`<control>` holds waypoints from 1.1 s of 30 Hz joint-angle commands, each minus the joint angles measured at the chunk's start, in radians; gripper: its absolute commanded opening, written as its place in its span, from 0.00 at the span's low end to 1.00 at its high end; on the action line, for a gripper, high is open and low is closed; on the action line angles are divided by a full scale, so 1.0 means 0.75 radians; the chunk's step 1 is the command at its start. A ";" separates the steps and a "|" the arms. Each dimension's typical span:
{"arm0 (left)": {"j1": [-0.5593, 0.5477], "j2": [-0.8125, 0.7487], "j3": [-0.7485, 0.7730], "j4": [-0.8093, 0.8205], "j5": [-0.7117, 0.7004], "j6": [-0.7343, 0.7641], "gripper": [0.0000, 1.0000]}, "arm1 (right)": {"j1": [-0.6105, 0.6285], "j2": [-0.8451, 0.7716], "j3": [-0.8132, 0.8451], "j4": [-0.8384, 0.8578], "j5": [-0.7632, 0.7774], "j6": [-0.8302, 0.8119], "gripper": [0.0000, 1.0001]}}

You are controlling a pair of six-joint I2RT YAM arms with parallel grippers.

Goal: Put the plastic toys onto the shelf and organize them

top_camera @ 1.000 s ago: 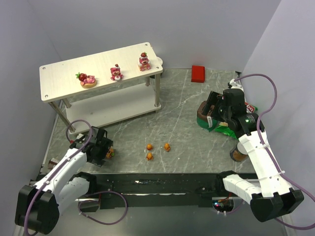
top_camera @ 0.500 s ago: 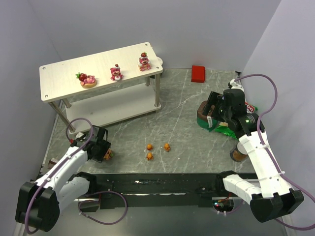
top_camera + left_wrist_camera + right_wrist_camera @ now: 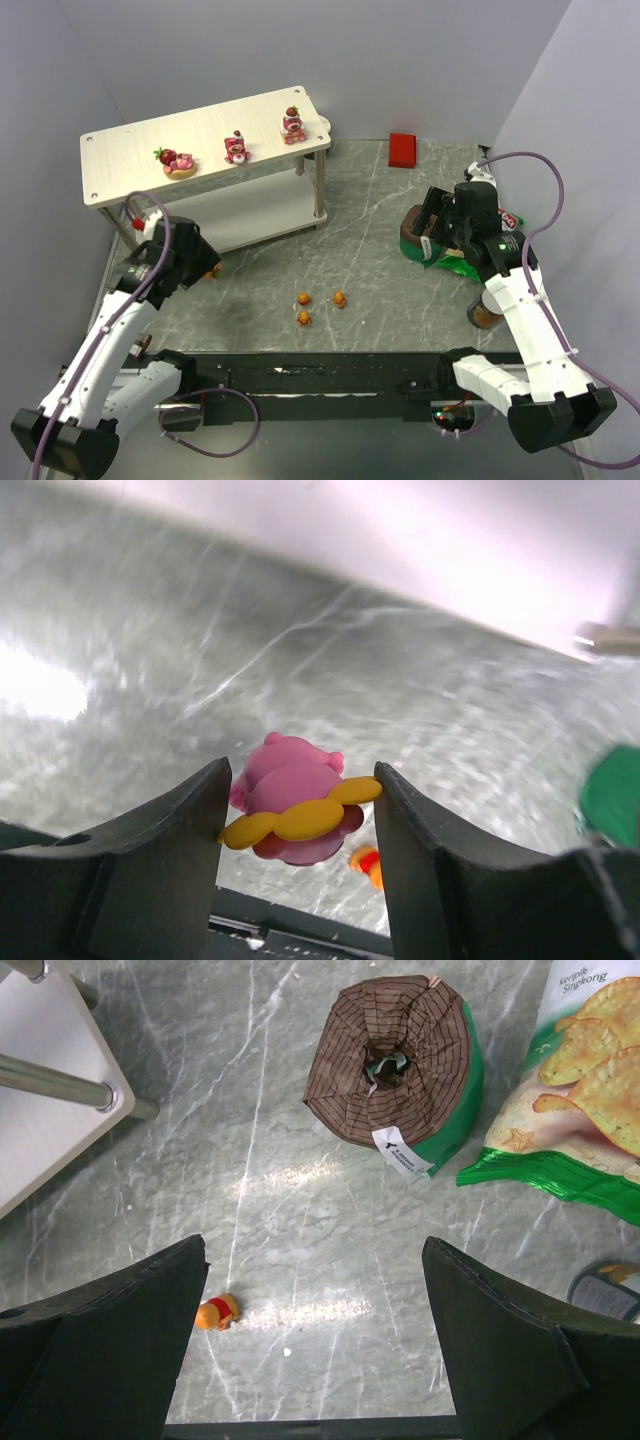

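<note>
Flower-faced toy — clamped inside left pincer

Pale lilac walls enclose a grey marbled tabletop.

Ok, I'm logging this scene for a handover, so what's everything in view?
Shelf: one, whitish, two tiers, far left.
Strawberry bears: three, pink-red, in a row on the shelf's top board.
Flower-faced toy: one, pink and yellow, in the left hand.
Small bears: three, orange, on the table, near middle.
Block: one, red, far edge.
Round package: one, brown and green, right side.
Chip bag: one, green, beside the package.
Table: one, grey marbled.
Left hand: shut on the flower-faced toy, near the shelf.
Right hand: open, empty, above the package.
</note>
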 commanded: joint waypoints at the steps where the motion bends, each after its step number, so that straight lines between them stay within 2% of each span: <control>1: -0.004 -0.068 0.231 -0.107 -0.019 0.302 0.01 | -0.010 0.004 0.029 0.037 0.024 -0.013 0.95; 10: -0.002 0.028 0.693 -0.226 -0.084 0.503 0.01 | -0.010 0.000 0.047 0.049 0.024 -0.005 0.93; 14: -0.004 0.183 0.966 -0.354 -0.141 0.499 0.01 | -0.008 0.025 0.076 0.026 0.028 -0.007 0.92; 20: -0.002 0.330 1.251 -0.626 -0.248 0.401 0.01 | -0.011 0.021 0.064 0.036 0.016 -0.005 0.91; 27: 0.037 0.345 1.344 -0.649 -0.285 0.348 0.02 | -0.010 0.006 0.041 0.053 0.018 -0.011 0.91; 33: 0.209 0.423 1.413 -0.645 -0.252 0.370 0.02 | -0.008 -0.012 0.027 0.063 0.028 -0.019 0.91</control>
